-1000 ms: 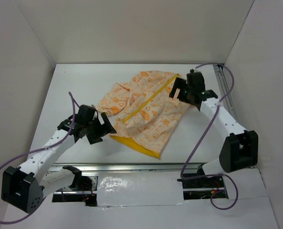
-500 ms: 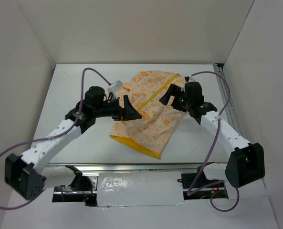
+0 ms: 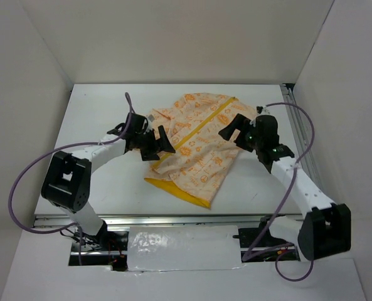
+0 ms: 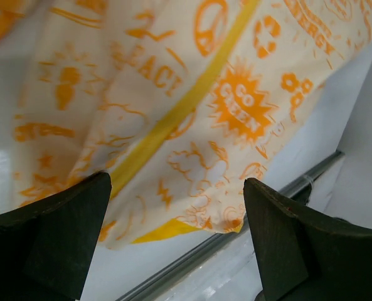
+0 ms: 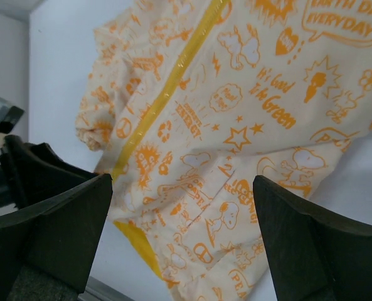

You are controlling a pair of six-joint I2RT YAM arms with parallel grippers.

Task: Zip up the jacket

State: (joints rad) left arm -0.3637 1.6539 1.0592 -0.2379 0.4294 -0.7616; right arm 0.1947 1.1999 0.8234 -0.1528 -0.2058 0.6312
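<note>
Approach to cream, orange-printed fabric jacket (image 3: pixel 201 157): left gripper (image 3: pixel 163 144) and right gripper (image 3: pixel 231 128) hang wide open, empty, flanking the yellow zipper strip (image 3: pixel 196 131). Pinning the hem (image 3: pixel 179 190) first seems wise; slider not discernible.

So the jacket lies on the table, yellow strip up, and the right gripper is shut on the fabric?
No: the right gripper is open, fingers wide apart, gripping nothing, as the right wrist view shows. The jacket does lie on the table, yellow strip up.
</note>
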